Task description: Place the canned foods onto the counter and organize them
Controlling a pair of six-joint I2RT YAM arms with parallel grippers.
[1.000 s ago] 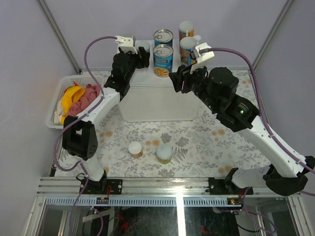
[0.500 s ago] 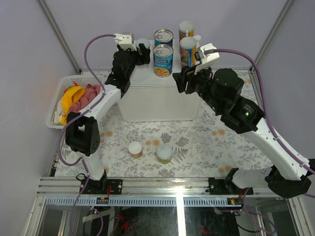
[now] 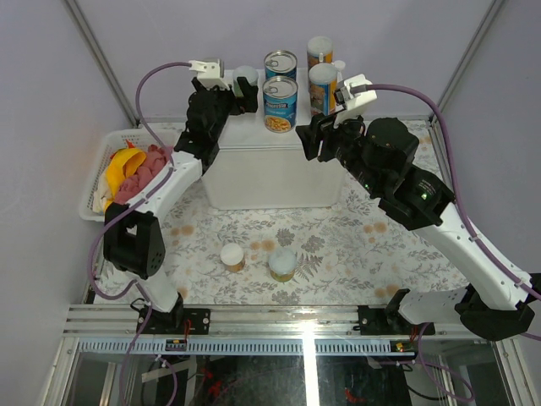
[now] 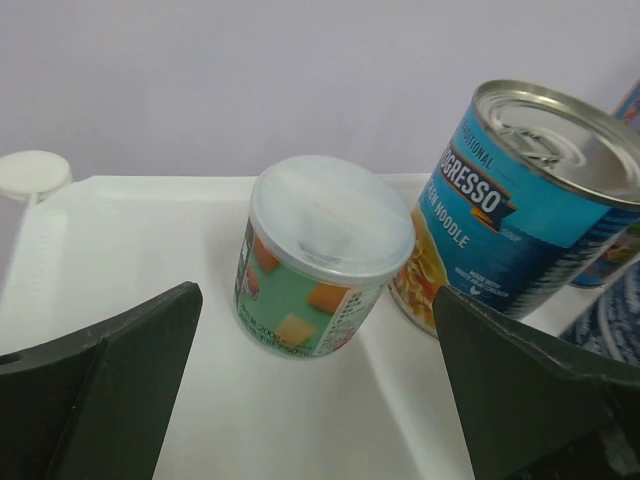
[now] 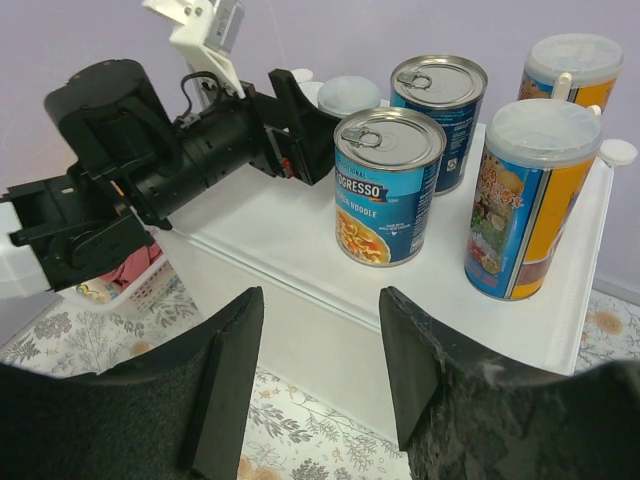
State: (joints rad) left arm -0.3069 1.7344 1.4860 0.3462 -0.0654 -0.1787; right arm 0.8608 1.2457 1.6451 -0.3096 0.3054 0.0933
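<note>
Top external: basket (image 3: 89, 207) is holding banana (image 3: 125, 159) and cloth (image 3: 145, 167); blue-labelled cans (image 3: 280, 103) are standing on white counter (image 3: 254, 165); left tool (image 4: 315, 292) and right tool (image 5: 320, 295) are gaping.

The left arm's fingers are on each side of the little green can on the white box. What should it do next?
Probably pull the left fingers straight back. They look open and apart from the green-labelled can, which stands upright on the counter beside the Progresso soup can. Two small jars wait on the table.
</note>
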